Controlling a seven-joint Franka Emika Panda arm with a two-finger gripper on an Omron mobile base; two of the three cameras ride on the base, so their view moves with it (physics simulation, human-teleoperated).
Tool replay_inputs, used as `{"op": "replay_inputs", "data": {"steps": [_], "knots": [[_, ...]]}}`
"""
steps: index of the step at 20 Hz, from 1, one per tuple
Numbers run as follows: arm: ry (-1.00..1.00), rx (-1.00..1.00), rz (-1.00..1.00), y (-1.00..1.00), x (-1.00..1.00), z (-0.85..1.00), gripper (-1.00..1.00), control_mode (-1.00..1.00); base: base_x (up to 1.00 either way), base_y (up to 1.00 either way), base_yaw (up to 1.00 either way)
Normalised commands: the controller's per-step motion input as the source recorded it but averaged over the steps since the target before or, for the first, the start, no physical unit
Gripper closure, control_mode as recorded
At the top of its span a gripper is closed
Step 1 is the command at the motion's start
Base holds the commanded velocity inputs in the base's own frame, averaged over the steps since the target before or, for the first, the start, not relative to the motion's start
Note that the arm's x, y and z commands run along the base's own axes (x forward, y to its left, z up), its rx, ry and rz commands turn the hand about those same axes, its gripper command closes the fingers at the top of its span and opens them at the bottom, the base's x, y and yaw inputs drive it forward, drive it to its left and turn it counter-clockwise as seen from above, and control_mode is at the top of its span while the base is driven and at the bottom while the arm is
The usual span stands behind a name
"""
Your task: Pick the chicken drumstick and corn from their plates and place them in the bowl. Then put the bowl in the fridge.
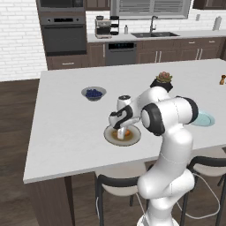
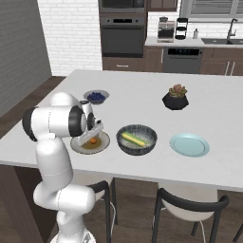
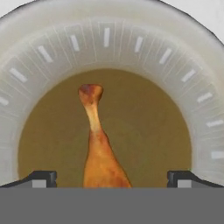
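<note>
Note that the corn (image 2: 133, 139) lies in the bowl (image 2: 150, 145), while the fully open, empty gripper (image 3: 111, 178) straddles the drumstick (image 3: 99, 148) on its plate (image 3: 192, 100); the fridge step remains.

Hand view close above tan plate (image 3: 52, 48)

1. In my hand view, the thick end of the chicken drumstick (image 3: 99, 153) is hidden behind the gripper body, so I can't see where it ends.
2. The tan-grey plate (image 3: 131, 39) is cut by the left, right and top edges there.
3. From the left base camera, my own arm covers the bowl, and part of the light blue plate (image 1: 206, 119) sits behind the elbow.
4. The pincer (image 1: 120, 134) hides part of the drumstick on the plate; only an orange scrap shows.
5. A small brown thing (image 1: 223, 80) at the far right table edge is too small to identify.
</note>
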Motion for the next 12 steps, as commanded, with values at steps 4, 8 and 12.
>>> {"op": "replay_inputs", "data": {"steps": [4, 8, 12], "knots": [[0.0, 0.0, 0.14, -0.02, 0.0, -0.3, 1.0, -1.0, 0.0, 0.0, 0.0], [0.0, 0.0, 0.14, -0.06, 0.0, -0.15, 1.0, -1.0, 0.0, 0.0, 0.0], [0.0, 0.0, 0.1, -0.02, -0.04, 0.0, 1.0, -1.0, 0.0, 0.0, 0.0]]}}
